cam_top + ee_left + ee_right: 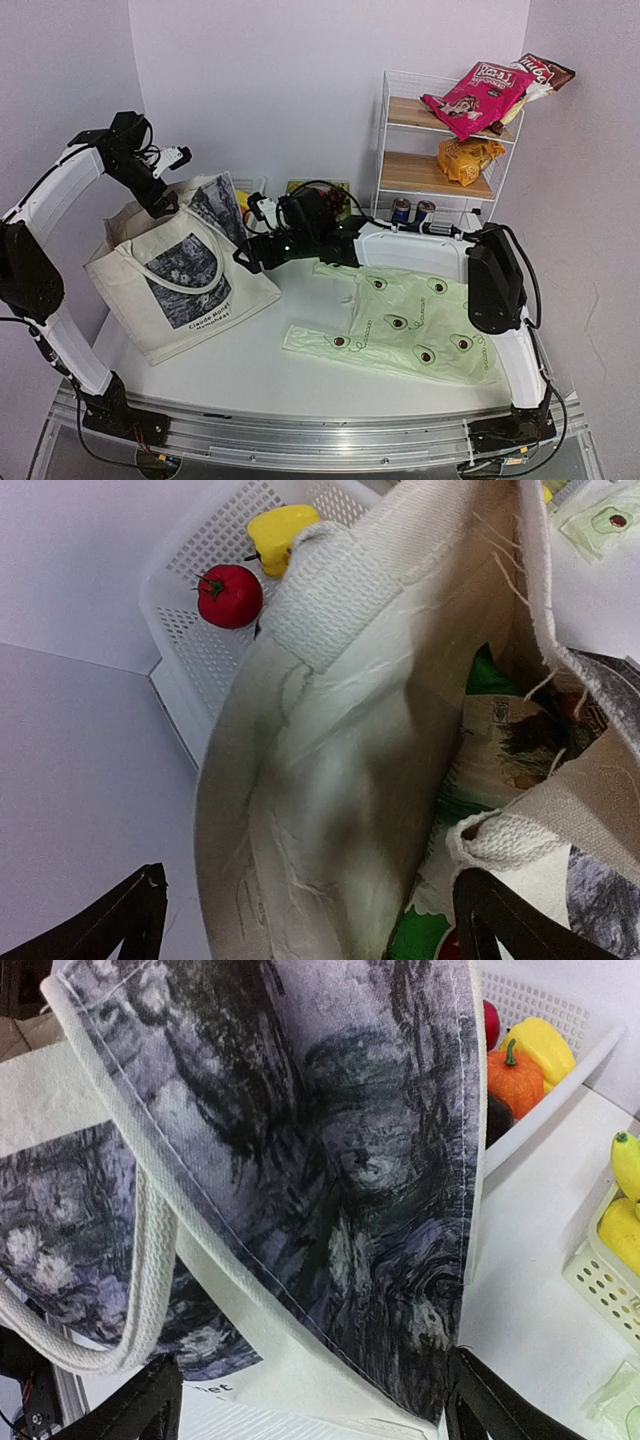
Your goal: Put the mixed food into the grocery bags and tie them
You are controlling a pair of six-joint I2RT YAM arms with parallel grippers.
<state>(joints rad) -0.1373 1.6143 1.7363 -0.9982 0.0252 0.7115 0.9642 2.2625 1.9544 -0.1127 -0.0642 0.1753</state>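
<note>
The cream canvas tote [180, 275] with dark print stands at the left of the table. My left gripper [165, 195] hangs open over its mouth. In the left wrist view its fingers [130, 920] straddle the tote's inner wall [330, 780], and a green-white snack packet [495, 735] lies inside. My right gripper [250, 250] is at the tote's right side, open, with the printed panel [330, 1160] hanging between its fingers [490, 1400]. The pale-green avocado-print bag [410, 320] lies flat at the right. Bananas [625, 1200] sit in a basket.
A wire shelf [440, 175] at the back right holds a pink packet [475, 95], an orange packet [468, 158] and two cans [412, 211]. A white basket [185, 630] behind the tote holds a red tomato [230, 595] and a yellow pepper [280, 530].
</note>
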